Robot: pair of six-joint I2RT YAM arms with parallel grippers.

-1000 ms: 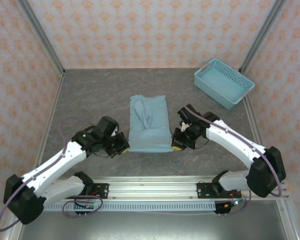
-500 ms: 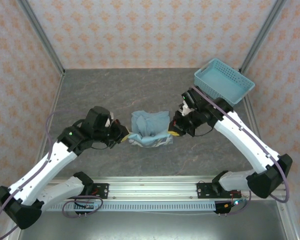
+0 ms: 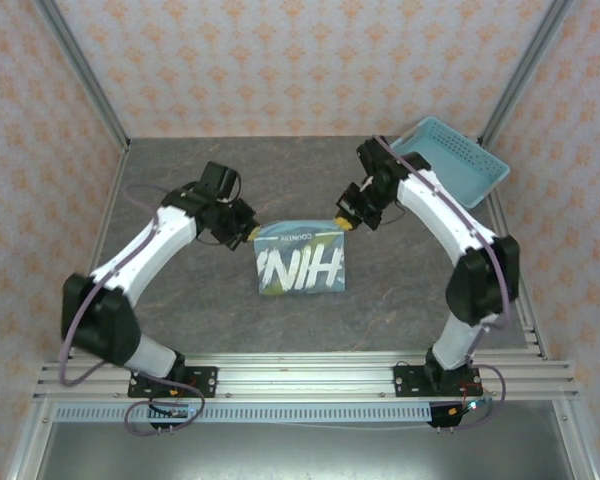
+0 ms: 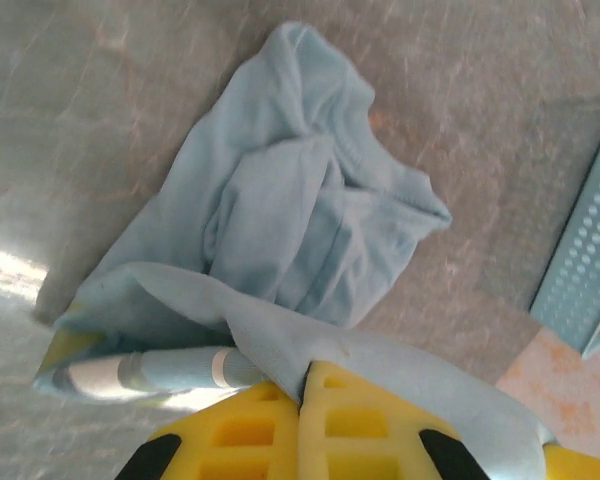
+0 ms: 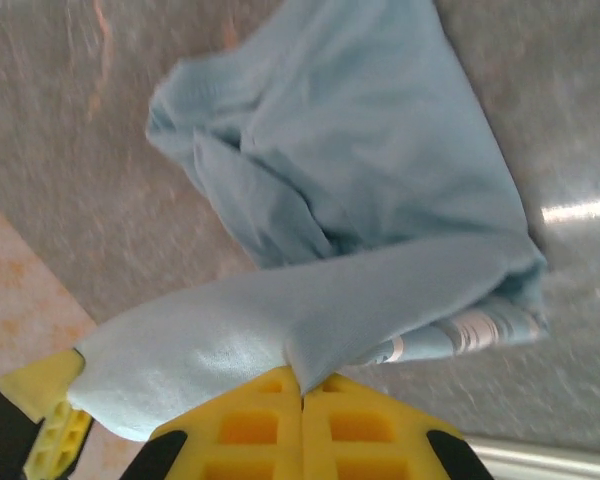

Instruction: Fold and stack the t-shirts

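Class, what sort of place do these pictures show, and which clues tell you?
Likely a robot lab test cell, not a home: wallpapered panels in a metal frame, two arms bolted to a rail, a t-shirt to fold.

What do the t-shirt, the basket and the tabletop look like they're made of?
The t-shirt looks like soft matte knit, probably cotton: it drapes and creases, and carries white printed lettering. The basket is likely rigid moulded plastic, with rows of small holes in its walls. The tabletop is hard and grey with stone-like mottling and a slight sheen; laminate or stone, I cannot tell.
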